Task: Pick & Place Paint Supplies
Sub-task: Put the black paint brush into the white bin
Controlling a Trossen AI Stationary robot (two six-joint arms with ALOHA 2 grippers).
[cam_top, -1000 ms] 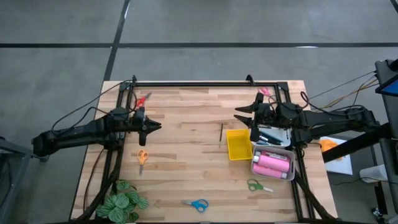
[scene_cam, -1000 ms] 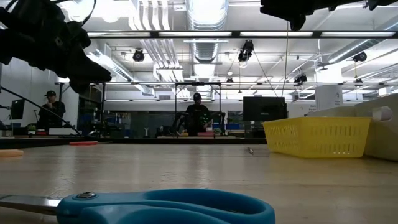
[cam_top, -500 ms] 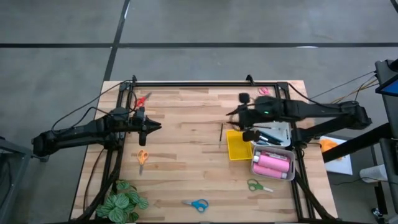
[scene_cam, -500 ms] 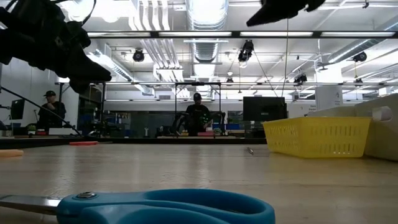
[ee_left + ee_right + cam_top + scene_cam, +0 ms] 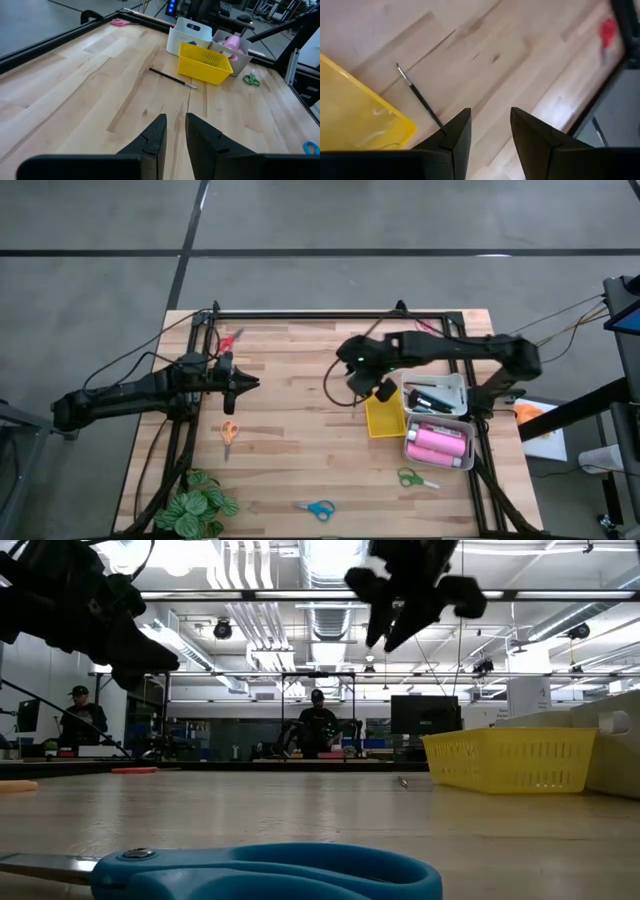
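A thin dark brush point(image 5: 420, 98) lies flat on the wood beside the yellow tray point(image 5: 355, 112), and it also shows in the left wrist view point(image 5: 172, 79). My right gripper point(image 5: 490, 117) hangs open above the brush point(image 5: 354, 408), slanting down, touching nothing. Its fingers show high in the low view point(image 5: 392, 630). My left gripper point(image 5: 175, 135) waits at the table's left point(image 5: 245, 383), narrowly open with nothing between its fingers. Blue scissors point(image 5: 316, 508), green scissors point(image 5: 417, 478), orange scissors point(image 5: 228, 432) and red scissors point(image 5: 230, 340) lie flat on the table.
A white tray point(image 5: 437, 394) holding dark brushes and a bin of pink bottles point(image 5: 438, 445) stand right of the yellow tray point(image 5: 384, 413). A leafy plant point(image 5: 195, 505) sits at the near left corner. A black frame point(image 5: 300, 314) borders the table.
My right gripper has swung from over the white tray toward the table's left, past the yellow tray, to above the brush. It has rolled and tipped from near level to slanting down. Its gap looks unchanged.
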